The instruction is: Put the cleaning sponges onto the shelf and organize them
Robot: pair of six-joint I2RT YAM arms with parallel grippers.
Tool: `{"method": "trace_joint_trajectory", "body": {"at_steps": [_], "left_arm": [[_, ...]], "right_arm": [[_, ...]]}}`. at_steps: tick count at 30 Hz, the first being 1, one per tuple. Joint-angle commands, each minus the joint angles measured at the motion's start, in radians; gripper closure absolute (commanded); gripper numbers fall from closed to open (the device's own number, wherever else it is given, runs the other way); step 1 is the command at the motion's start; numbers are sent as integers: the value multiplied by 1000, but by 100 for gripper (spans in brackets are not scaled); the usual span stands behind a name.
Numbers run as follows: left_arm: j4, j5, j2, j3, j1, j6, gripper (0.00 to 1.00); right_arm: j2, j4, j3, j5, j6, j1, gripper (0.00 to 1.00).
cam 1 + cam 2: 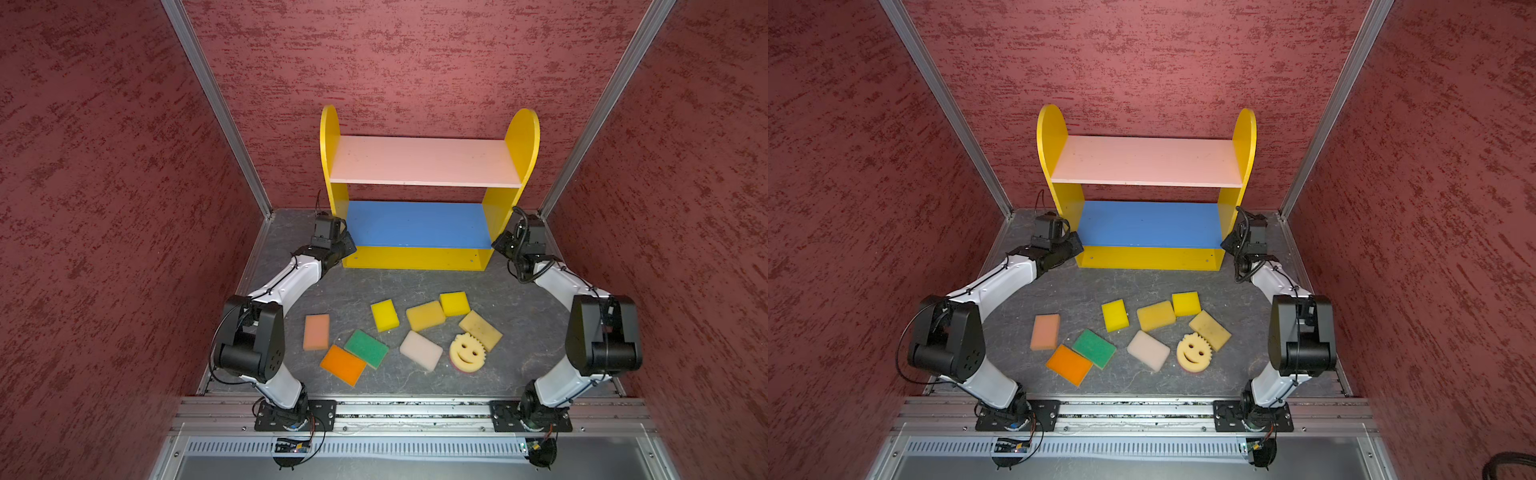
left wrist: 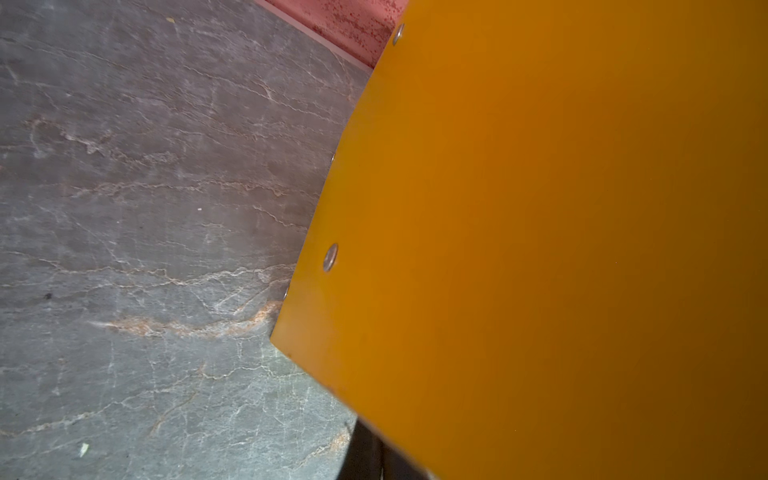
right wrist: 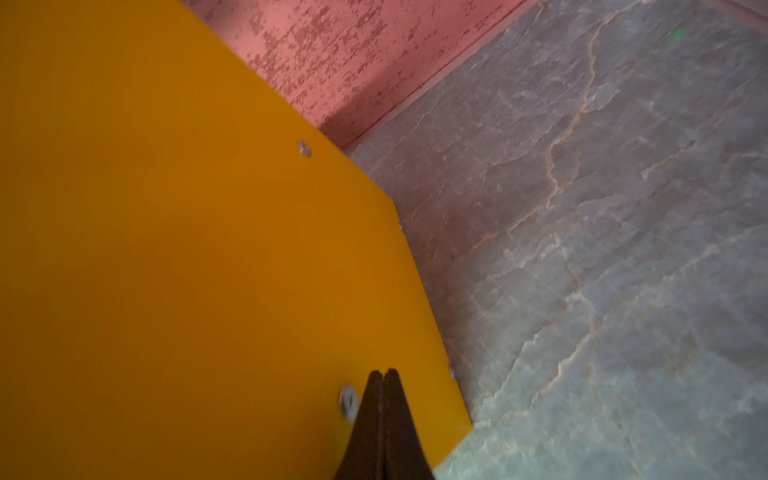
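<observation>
The right gripper (image 3: 382, 399) is pressed fully closed and empty, its tip at the outer face of the right side panel of the shelf (image 1: 428, 160), just beside a screw (image 3: 348, 401). The left gripper (image 1: 348, 245) is closed too, with nothing seen in it, low at the left panel's front edge. All nine sponges (image 1: 421, 350) lie loose on the grey stone-patterned table (image 1: 415, 282) in front of the shelf, several touching. An open strip of table runs between them and the shelf. Red textured walls (image 1: 415, 62) close in three sides.

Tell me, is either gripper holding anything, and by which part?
Nothing is held. The left gripper and right gripper are shut, empty, beside the shelf.
</observation>
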Motion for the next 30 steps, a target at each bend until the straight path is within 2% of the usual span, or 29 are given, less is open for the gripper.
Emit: {"method": "trace_joint_trajectory", "body": {"at_steps": [1, 7, 13, 18, 21, 23, 24, 27, 30], "left_arm": [[16, 71, -77, 15, -97, 68, 100], [-17, 11, -231, -89, -150, 38, 100], [-92, -111, -430, -215, -233, -3, 100], [-154, -207, -584, -307, -298, -68, 100], [-175, -242, -664, -365, -328, -128, 94], [-186, -259, -712, -400, -345, -166, 84], [-191, -268, -728, -415, -351, -186, 83], [-190, -297, -771, -472, -380, -234, 79], [-148, -305, -790, -532, -410, -273, 71]], "right_arm": [[-130, -9, -70, -18, -31, 11, 100], [-324, -63, -209, -41, -57, 11, 100], [-484, -122, -309, -51, -86, 13, 100], [-576, -171, -350, -114, -93, 22, 91], [-601, -237, -335, -146, -133, 44, 88], [-610, -303, -307, -161, -174, 74, 86], [-615, -333, -293, -154, -190, 96, 84], [-636, -413, -272, -114, -220, 191, 77], [-649, -479, -267, -57, -252, 305, 72]]}}
